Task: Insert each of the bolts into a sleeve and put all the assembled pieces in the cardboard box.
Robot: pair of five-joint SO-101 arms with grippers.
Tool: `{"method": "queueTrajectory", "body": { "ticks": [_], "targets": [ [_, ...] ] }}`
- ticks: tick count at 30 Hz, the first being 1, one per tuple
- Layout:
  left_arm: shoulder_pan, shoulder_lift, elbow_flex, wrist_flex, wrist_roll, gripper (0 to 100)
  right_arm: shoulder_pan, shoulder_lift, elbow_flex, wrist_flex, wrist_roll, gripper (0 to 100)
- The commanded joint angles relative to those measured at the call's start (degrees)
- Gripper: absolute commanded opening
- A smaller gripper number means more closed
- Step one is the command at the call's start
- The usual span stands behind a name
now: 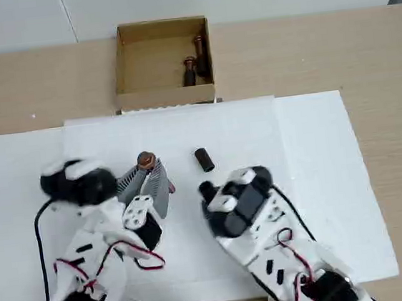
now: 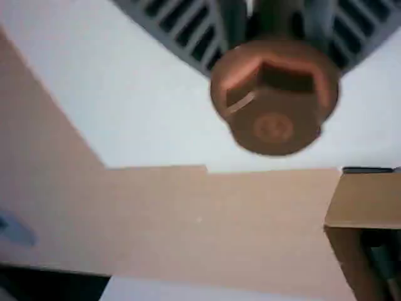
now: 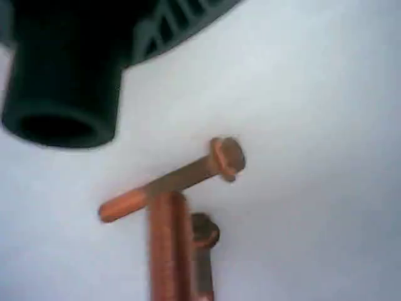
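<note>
- The left gripper (image 1: 146, 168) is clenched on a copper bolt (image 1: 146, 159). The left wrist view shows the flanged hex head (image 2: 273, 100) jutting out past the ribbed grey fingers (image 2: 178, 25), which sit on either side of its shank.
- The right gripper (image 1: 211, 195) grasps a black sleeve (image 1: 206, 190). In the right wrist view the sleeve (image 3: 61, 81) sticks out beside a ribbed finger (image 3: 178, 22) with its open bore showing.
- A second sleeve (image 1: 204, 159) lies loose on the white sheet (image 1: 309, 153), just beyond the right fingertips and off to the side of the bolt held in the left fingers.
- Loose bolts (image 3: 172, 180) lie on the sheet beyond the right gripper's held sleeve, one crossing over the others.
- The cardboard box (image 1: 166, 96) stands on the table (image 1: 363, 47), well beyond both sets of fingertips, with two assembled pieces (image 1: 190, 71) leaning in one corner.
</note>
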Motion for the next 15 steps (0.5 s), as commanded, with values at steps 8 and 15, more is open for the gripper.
{"method": "queueTrajectory", "body": {
  "ticks": [8, 15],
  "targets": [
    [-1.23, -3.43, -0.84, -3.08, 8.09, 1, -2.51, -0.4, 4.48, -9.36, 7.65, 0.2],
    [-0.97, -3.43, -1.01, -5.63, 9.41, 1, -2.51, -0.4, 6.95, -10.59, 9.23, 0.2]
  ]
}}
